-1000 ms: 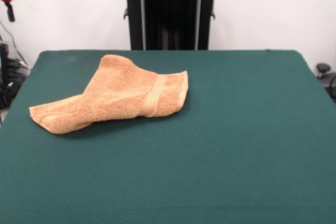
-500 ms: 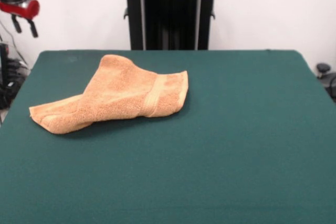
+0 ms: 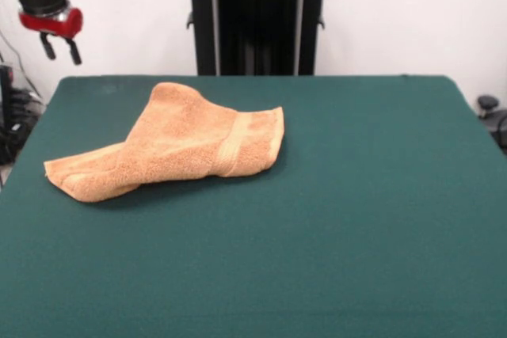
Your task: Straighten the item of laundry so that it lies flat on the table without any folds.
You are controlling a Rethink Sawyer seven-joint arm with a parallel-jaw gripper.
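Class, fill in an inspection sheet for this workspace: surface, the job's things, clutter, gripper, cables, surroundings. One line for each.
Surface: green table, mostly bare.
Job's things: orange towel on the table's left part in the front view, folded over itself, not flat; woven band showing near one end.
Clutter: nothing seen.
Gripper: gripper at upper left, above the table's far corner, fingers apart, holding nothing, clear of the towel.
Cables: dark cables off the left edge.
Surroundings: white wall; black pedestal behind the table.

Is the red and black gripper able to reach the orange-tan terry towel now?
Probably yes: the gripper hangs open above the green table's corner, and nothing stands between it and the towel.
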